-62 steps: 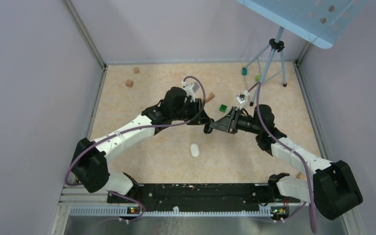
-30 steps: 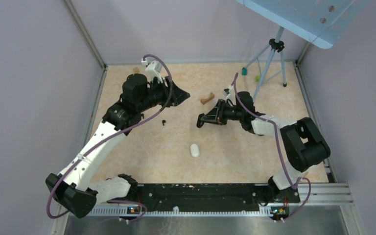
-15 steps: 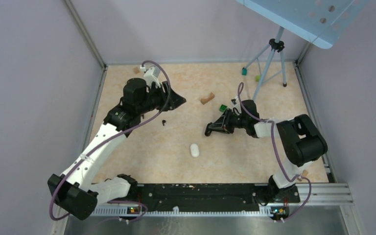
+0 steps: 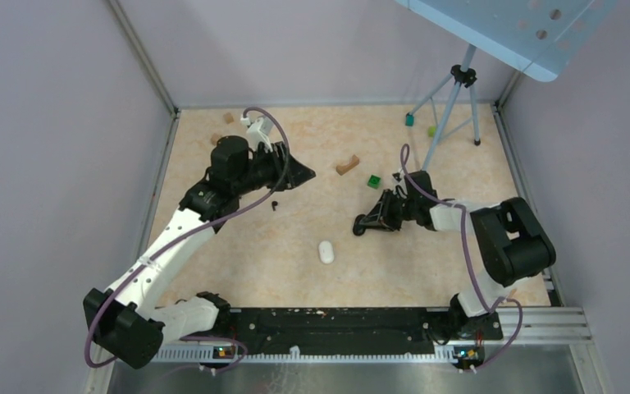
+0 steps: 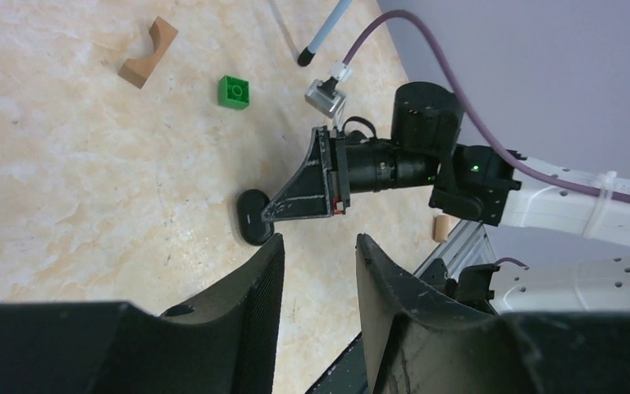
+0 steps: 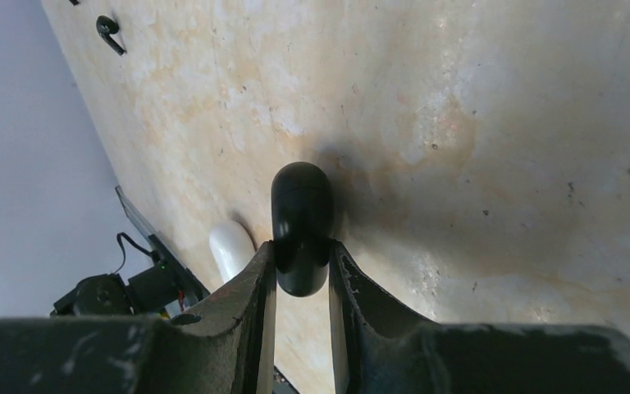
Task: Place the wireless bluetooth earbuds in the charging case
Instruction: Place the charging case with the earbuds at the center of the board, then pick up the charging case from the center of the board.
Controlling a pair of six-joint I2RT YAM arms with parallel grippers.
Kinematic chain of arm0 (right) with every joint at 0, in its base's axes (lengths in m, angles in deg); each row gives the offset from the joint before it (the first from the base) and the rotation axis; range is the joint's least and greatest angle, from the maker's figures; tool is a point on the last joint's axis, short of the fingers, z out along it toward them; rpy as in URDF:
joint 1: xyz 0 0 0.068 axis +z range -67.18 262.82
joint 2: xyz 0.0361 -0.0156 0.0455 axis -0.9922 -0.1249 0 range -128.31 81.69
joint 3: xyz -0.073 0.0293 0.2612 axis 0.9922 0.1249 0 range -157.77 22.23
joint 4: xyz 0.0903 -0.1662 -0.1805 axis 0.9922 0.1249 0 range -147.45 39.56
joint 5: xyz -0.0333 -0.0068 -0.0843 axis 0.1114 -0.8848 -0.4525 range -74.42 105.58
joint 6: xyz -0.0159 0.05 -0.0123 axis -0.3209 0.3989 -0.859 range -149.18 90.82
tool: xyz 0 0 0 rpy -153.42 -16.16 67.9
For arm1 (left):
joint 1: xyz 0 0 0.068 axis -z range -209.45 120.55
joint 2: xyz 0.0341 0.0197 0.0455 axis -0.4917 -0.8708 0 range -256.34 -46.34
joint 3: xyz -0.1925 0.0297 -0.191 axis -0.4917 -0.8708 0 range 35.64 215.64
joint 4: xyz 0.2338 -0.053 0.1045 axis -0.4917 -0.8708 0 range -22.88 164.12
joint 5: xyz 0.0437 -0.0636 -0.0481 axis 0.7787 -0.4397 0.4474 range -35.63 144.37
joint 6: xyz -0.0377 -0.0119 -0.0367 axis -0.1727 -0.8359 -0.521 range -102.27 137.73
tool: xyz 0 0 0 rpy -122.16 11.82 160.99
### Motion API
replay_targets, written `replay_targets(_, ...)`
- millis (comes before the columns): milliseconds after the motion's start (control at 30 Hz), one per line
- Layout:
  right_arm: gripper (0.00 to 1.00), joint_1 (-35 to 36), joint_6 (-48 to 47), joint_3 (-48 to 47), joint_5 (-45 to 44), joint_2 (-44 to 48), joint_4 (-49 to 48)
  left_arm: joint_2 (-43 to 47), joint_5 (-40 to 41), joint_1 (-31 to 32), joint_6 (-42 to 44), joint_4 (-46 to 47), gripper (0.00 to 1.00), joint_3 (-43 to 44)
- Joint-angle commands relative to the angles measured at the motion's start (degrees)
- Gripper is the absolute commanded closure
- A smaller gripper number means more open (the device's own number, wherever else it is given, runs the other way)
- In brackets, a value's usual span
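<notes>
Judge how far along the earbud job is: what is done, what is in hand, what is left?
Done: nothing is seated yet; a black earbud lies loose on the table. In hand: the right pincer is shut on the black charging case, which looks closed and sits low at the table. The left pincer is open and empty. Left: open the case, pick up the earbud and seat it.

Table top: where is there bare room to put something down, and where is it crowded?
Bare: the back strip between the wooden cubes and the tripod, and the near stretch right of the white oval object. Crowded: mid-right, where the right gripper clamps the black case near the green block and arch block.
</notes>
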Motion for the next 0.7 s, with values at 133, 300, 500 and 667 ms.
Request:
replay_targets(133,0.58,-0.2,-3.7,0.2,-10.0,12.1,6.6,1.7,1.1,-0.3,-1.6,6.2,0.58,-6.7)
replay_targets(300,0.27,-0.2,-8.3,-1.9,-19.6,20.0,19.7,0.6,1.7,-0.4,-0.1,4.6,0.61,-7.3)
replay_targets(500,0.26,-2.2,-9.1,-3.8,-38.1,26.8,36.1,-0.6,4.1,-0.3,1.4,1.9,0.59,-4.9)
replay_targets(667,0.26,-6.3,-6.1,-2.9,-50.6,32.0,43.9,-1.4,4.6,-0.3,0.6,1.9,0.52,-4.5)
